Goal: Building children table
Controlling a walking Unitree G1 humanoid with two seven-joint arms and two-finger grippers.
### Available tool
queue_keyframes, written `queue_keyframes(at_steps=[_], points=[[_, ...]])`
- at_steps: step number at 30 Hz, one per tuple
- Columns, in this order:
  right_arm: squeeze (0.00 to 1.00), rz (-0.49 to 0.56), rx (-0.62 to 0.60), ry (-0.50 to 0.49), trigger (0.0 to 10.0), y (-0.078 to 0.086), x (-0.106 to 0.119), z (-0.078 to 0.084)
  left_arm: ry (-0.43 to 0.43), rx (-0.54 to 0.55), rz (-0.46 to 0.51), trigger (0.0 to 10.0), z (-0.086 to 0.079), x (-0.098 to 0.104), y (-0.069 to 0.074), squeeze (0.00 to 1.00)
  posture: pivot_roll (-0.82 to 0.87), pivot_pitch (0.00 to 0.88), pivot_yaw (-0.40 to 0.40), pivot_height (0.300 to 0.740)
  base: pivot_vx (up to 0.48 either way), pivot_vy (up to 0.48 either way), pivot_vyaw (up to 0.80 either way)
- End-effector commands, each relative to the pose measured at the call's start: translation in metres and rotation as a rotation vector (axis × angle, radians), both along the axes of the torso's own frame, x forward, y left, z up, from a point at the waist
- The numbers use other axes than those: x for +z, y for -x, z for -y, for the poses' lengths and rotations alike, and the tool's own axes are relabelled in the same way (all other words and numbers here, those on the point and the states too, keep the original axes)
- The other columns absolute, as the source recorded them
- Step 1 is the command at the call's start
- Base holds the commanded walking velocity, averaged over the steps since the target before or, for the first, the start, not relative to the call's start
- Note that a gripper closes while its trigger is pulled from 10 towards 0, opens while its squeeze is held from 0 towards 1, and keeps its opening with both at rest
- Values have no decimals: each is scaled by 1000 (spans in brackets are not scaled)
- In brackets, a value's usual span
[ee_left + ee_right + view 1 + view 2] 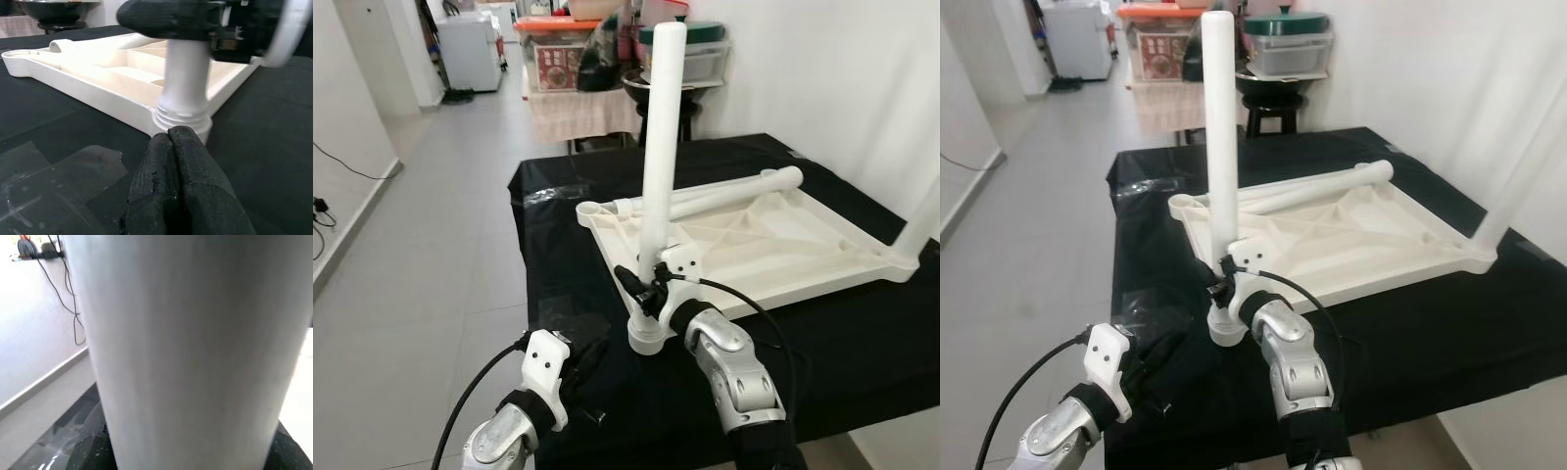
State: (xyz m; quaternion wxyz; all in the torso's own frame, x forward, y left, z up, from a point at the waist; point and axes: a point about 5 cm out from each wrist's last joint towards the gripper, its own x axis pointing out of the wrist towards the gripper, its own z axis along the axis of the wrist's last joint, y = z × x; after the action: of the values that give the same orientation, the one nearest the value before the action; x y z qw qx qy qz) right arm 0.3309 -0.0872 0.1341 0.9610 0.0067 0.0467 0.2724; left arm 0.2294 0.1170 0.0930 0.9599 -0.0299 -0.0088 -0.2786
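Note:
The white plastic tabletop (773,245) lies upside down on the black-covered table (558,196). One white leg (661,127) stands upright at its near left corner, its threaded base (183,115) at the corner socket. My right gripper (646,284) is shut on this leg low down, and the leg (186,333) sits close before the right wrist camera. A second leg (724,196) lies along the tabletop's far edge. A third leg (922,220) stands at the right corner. My left gripper (590,357) is shut and empty, low on the cloth just short of the upright leg's base, its fingertips (183,142) pressed together.
Clear tape patches (58,171) lie on the cloth near the left gripper. Behind the table stand a stool with a dark bowl (641,83) and stacked storage boxes (558,54). Tiled floor (431,245) stretches to the left, and a white wall (842,78) rises on the right.

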Motion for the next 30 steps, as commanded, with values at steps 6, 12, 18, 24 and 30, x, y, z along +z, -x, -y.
queue_keyframes(at_steps=[6,12,18,24,30], points=[[1000,-154,36,-40,10000,-2,-24,2,-10,22,-15,10000,-4,-3,-1,0,-5,0,-24,740,0,0,0],[1000,-47,410,-75,10000,-2,7,-2,-20,7,-16,10000,-2,-4,-2,0,-2,0,-23,740,0,0,0],[0,-44,563,-25,10000,-11,14,16,-34,18,-6,10000,-1,-3,-1,0,8,0,-32,740,0,0,0],[0,-103,608,43,10000,-24,8,31,-48,43,3,10000,-1,-3,0,0,25,0,-42,740,0,0,0],[0,-112,670,4,0,-26,14,33,-47,43,2,10000,0,-4,0,0,21,0,-42,740,0,0,0]])
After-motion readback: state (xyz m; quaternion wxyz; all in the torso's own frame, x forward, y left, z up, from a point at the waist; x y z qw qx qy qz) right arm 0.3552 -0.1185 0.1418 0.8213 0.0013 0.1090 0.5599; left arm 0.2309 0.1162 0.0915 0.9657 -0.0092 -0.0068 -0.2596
